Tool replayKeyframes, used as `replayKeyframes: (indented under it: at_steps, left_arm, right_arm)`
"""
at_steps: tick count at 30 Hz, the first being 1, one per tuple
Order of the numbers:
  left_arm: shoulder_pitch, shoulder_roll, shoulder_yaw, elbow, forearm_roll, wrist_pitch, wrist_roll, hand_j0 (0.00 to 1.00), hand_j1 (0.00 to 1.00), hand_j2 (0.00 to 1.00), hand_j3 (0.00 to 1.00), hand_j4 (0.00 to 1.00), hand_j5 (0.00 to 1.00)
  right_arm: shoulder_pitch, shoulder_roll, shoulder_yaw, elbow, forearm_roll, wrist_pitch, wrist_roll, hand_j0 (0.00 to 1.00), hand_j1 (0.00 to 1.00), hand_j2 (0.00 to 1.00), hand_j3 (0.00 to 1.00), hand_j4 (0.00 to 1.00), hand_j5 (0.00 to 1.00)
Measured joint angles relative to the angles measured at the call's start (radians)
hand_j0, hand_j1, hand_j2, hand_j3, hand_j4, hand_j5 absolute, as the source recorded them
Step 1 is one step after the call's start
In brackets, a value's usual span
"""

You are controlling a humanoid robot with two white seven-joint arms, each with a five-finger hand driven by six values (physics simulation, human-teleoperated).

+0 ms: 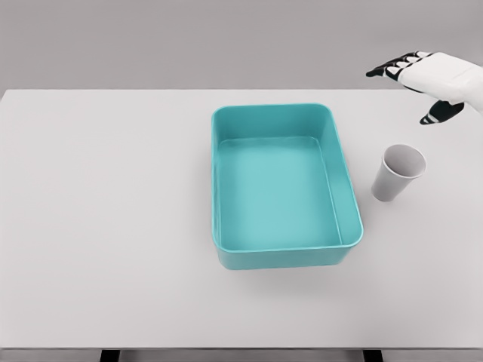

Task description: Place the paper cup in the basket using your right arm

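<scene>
One paper cup (pixel 398 173) was seen upright just right of teal basket (pixel 284 186) | right hand (pixel 430 78) was held above, fingers spread, nothing grasped

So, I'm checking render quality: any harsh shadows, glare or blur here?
Head view: lighting even and soft; only faint shadows under the teal plastic basket and the white paper cup; no glare on the white table; everything sharp, including the right hand.
</scene>
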Motion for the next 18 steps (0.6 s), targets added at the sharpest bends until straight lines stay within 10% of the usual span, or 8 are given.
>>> replayKeyframes:
  at_steps: [6, 18]
  left_arm:
    - [0.0, 0.0, 0.0, 0.0, 0.0, 0.0, 0.0, 1.0, 1.0, 1.0, 1.0, 1.0, 1.0]
    - [0.0, 0.0, 0.0, 0.0, 0.0, 0.0, 0.0, 1.0, 1.0, 1.0, 1.0, 1.0, 1.0]
  right_arm:
    - [0.005, 0.009, -0.004, -0.001, -0.049, -0.003, 0.0, 1.0, 1.0, 1.0, 1.0, 1.0, 1.0]
    - [0.081, -0.053, -0.087, 0.262, -0.63, -0.022, 0.0, 1.0, 1.0, 1.0, 1.0, 1.0, 1.0]
